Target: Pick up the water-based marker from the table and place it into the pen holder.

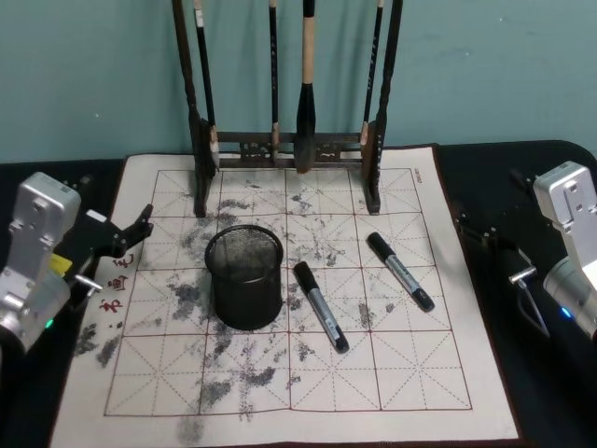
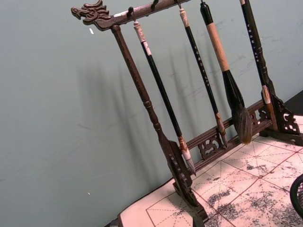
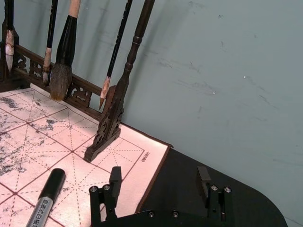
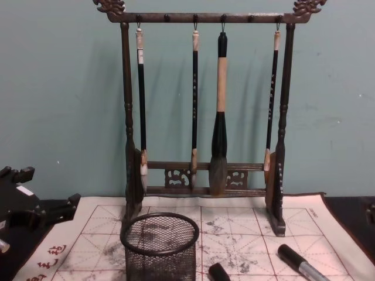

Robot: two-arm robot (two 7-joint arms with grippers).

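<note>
We're at a calligraphy practice corner here: a carved wooden brush rack (image 4: 202, 17) hung with ink brushes (image 4: 219, 134), a red-gridded, ink-blotched mat (image 1: 410, 373) on a dark table (image 1: 546, 415), and a plain teal wall (image 4: 58, 88) behind.

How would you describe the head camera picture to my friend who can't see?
A black mesh pen holder stands on an ink-stained white mat, with a near marker lying just right of it and a far marker farther right. A brush rack stands behind, and the left gripper and right gripper wait at the mat's sides.
</note>
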